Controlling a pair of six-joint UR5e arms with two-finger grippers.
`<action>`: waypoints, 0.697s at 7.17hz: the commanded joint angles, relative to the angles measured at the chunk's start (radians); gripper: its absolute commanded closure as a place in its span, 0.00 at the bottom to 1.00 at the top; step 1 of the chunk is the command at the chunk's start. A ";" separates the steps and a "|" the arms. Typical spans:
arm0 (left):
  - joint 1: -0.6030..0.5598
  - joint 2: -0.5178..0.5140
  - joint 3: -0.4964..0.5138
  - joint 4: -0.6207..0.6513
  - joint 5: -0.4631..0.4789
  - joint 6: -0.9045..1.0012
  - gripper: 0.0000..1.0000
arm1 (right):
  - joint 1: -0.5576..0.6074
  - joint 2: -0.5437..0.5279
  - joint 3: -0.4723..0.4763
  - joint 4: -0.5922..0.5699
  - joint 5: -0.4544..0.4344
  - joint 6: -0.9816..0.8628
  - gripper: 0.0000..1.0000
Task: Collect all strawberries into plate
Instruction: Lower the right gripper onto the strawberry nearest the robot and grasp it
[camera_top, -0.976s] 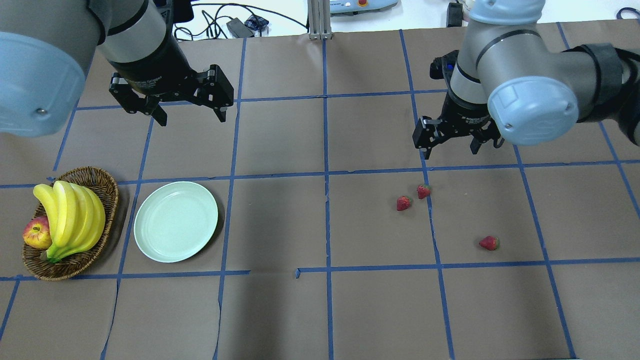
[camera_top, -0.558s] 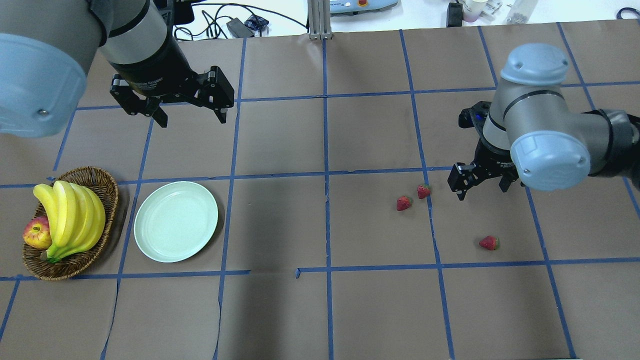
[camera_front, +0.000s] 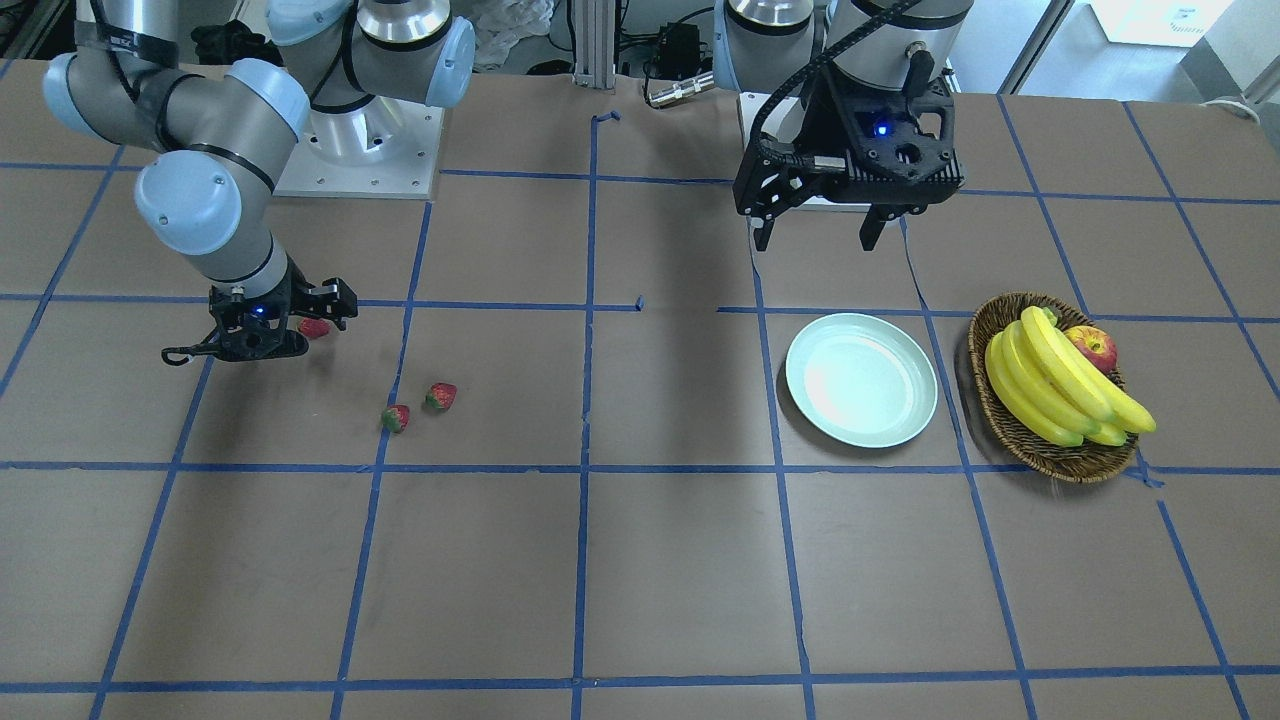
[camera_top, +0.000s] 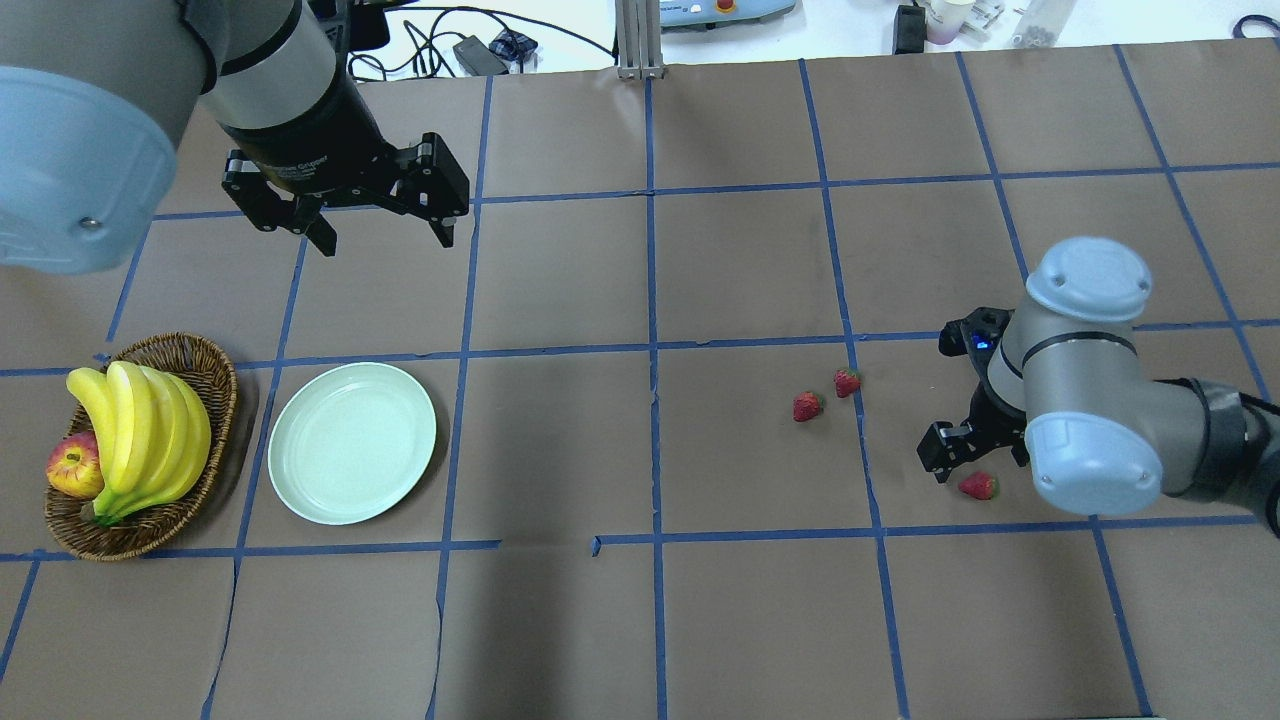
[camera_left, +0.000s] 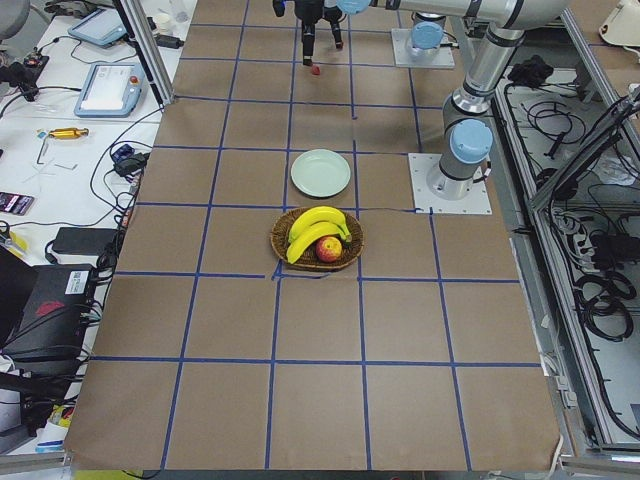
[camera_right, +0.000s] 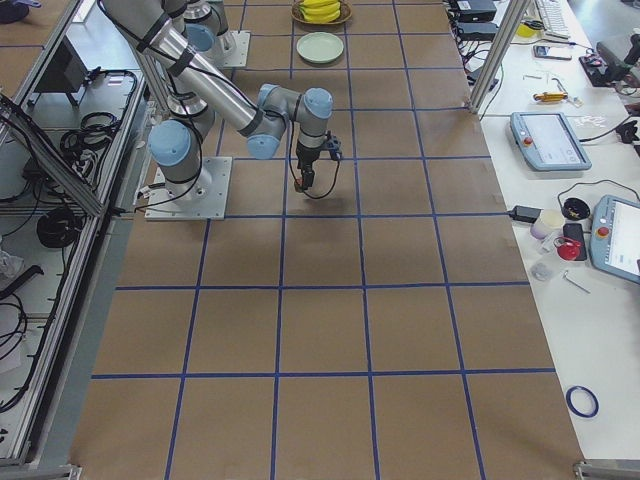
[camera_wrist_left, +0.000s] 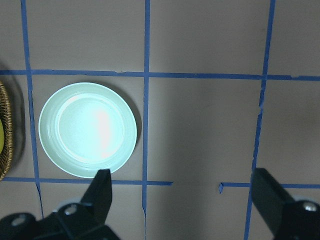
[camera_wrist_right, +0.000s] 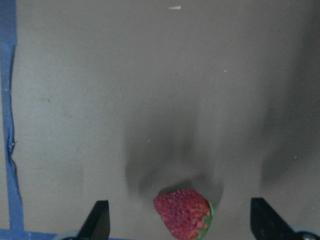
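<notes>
Three strawberries lie on the brown table: a pair close together (camera_top: 808, 406) (camera_top: 848, 382) and one alone (camera_top: 979, 486) nearer the robot. My right gripper (camera_top: 972, 464) is open and low over the lone strawberry. In the right wrist view the lone strawberry (camera_wrist_right: 182, 214) sits between the two fingertips (camera_wrist_right: 100, 220), which do not touch it. The mint-green plate (camera_top: 352, 443) is empty at the left. My left gripper (camera_top: 385, 238) is open and empty, high above the table beyond the plate. The plate also shows in the left wrist view (camera_wrist_left: 87, 130).
A wicker basket (camera_top: 218, 385) with bananas (camera_top: 140, 440) and an apple (camera_top: 72, 468) stands just left of the plate. Blue tape lines grid the table. Cables and devices lie past the far edge.
My right arm has swung back toward the robot and down, from beyond the pair of strawberries to over the lone one. The left arm has not moved.
</notes>
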 joint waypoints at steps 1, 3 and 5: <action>0.000 -0.002 0.000 -0.001 0.001 0.000 0.00 | -0.008 0.001 0.029 -0.038 0.000 -0.001 0.18; 0.000 -0.003 0.000 0.001 0.000 0.000 0.00 | -0.006 0.000 0.029 -0.040 0.000 0.009 0.91; 0.000 -0.003 0.000 0.001 -0.002 0.000 0.00 | -0.006 -0.005 0.012 -0.040 0.011 0.046 1.00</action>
